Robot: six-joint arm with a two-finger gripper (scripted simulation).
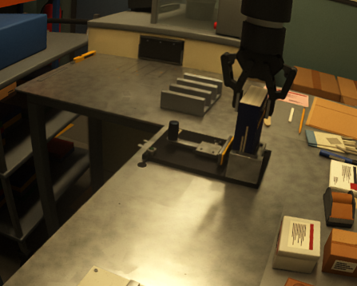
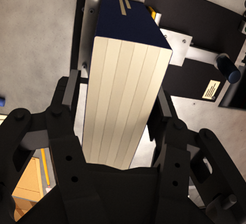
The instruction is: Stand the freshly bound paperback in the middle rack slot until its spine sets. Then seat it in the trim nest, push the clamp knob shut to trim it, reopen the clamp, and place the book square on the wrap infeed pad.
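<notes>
The paperback's [image 1: 250, 118] lower end is hidden inside the grey trim nest [image 1: 245, 165], where it stands upright. It has a dark blue cover and a pale page block [image 2: 124, 99] facing up. My gripper [image 1: 258, 94] is lowered around the book's top, open, and holds nothing. The nest sits at the right end of a black base plate [image 1: 205, 156]. The clamp's black knob [image 1: 173, 130] stands at the plate's left end, with the clamp jaw [image 1: 226, 149] pushed in against the left side of the book. The grey slotted rack [image 1: 191, 93] stands empty behind the plate.
Behind the bench stands a cream machine housing [image 1: 163, 40]. Cardboard sheets [image 1: 336, 116], pens and a pencil [image 1: 301, 120] lie to the right. Small boxes [image 1: 296, 242] and a tape dispenser [image 1: 340, 206] sit at the front right. A shelf unit [image 1: 15, 100] stands on the left.
</notes>
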